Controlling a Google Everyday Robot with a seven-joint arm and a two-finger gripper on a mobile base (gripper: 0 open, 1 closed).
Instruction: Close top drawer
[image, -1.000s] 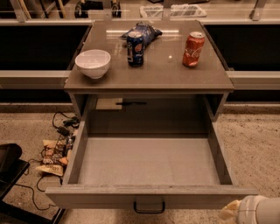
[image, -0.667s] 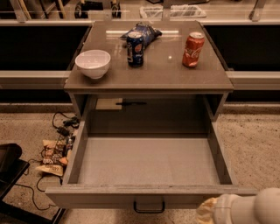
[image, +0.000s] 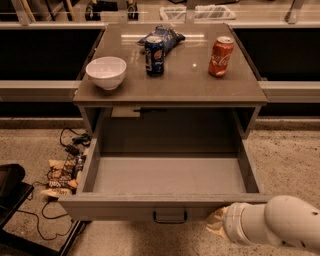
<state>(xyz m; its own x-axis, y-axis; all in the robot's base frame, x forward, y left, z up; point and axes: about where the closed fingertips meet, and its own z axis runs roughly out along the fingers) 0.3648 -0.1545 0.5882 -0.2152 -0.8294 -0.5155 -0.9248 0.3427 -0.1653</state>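
Observation:
The top drawer (image: 115, 209) is pulled far out of the grey-beige cabinet, and its plain grey interior (image: 170, 175) holds a pale flat piece and a thin black object at the back left. Its flat front faces me, with a small black handle (image: 170, 217) at the centre of its lower edge. My gripper (image: 216, 224) comes in from the lower right on a white arm (image: 280, 222). Its tip is by the drawer front's right lower edge, to the right of the handle. I cannot tell whether it touches the front.
On the cabinet top (image: 190, 82) stand a white bowl (image: 106, 71), a blue can (image: 154, 55), a red can (image: 221, 49) and a blue bag (image: 167, 35). Cables and snack packets (image: 62, 175) lie on the floor to the left, next to a black object (image: 10, 186).
My arm has come in from the lower right corner and moved left towards the drawer front. The drawer stands less far out than before.

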